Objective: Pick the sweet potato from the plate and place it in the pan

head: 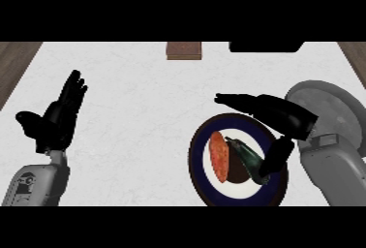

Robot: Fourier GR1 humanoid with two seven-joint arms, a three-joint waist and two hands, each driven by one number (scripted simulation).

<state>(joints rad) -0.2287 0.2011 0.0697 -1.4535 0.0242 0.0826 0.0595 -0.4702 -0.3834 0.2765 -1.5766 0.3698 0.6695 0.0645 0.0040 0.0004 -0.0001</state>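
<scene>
Nearest: plate w/ dark rim, sweet potato lying on its left half, a dark green veg just beside it. Right hand hovers over the plate, fingers spread and thumb low near the veg, gripping nothing. Left hand rests open, far left of the desk. Grey pan behind the right arm. Further back a brown block, maybe a board. Risk: the thumb snags the veg instead of the potato, or closing fingers knock it off the plate.
</scene>
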